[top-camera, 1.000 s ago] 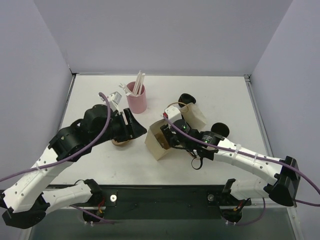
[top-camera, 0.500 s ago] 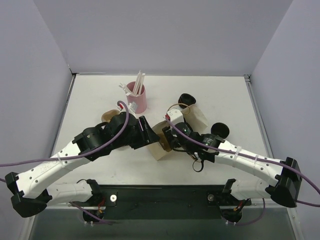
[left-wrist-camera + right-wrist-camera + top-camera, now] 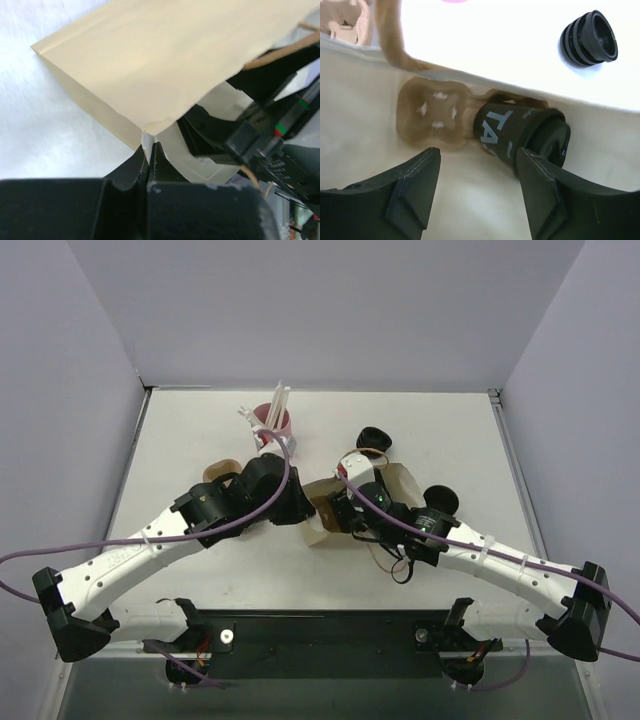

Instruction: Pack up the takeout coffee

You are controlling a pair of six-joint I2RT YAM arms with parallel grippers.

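Presently, right end effector (image 3: 477, 156): jaws wide, nothing between, reaching inside paper bag (image 3: 360, 100). Coffee cup (image 3: 520, 132) just ahead, slightly right of centre, lying tipped: base at cup carrier (image 3: 432, 112), lidded end pointing right. Long axis roughly parallel to line between fingers — side grip likely needs wrist turn. Left end effector (image 3: 150, 155): clamped on bag rim, well off cup — right arm nearer.

Bag (image 3: 125, 60) matt paper; carrier (image 3: 432, 115) rough pulp; cup (image 3: 510, 132) smooth
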